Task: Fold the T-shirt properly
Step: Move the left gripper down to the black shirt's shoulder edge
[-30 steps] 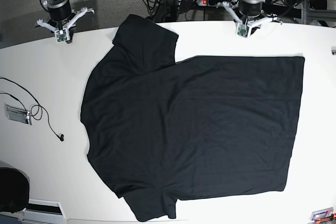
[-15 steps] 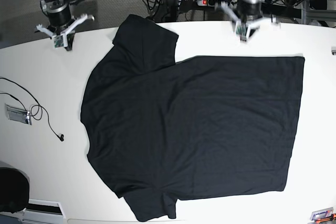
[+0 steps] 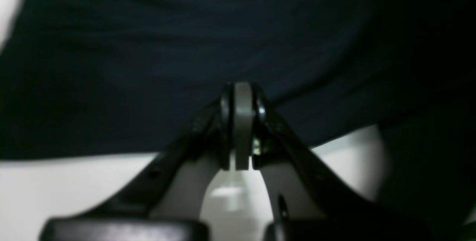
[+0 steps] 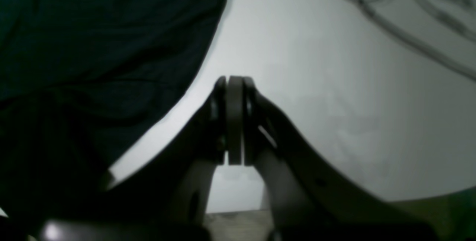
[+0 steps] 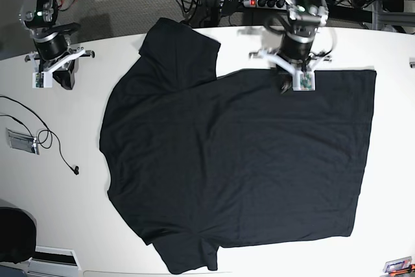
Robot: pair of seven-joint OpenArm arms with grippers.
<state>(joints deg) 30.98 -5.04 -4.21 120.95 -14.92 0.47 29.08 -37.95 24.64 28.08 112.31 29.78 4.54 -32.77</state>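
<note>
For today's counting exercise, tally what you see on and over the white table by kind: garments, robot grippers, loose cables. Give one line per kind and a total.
Garments: 1, the black T-shirt, spread flat
Robot grippers: 2, the left gripper over the shirt's far edge, the right gripper over bare table; both shut and empty
Loose cables: 1, the thin black cable
Total: 4

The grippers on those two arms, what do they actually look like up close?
Each gripper, left and right, has two black fingers; the left's tips look grey, the right's black. From above, the black cylindrical arms carry white cross-shaped brackets and small green lights.
</note>
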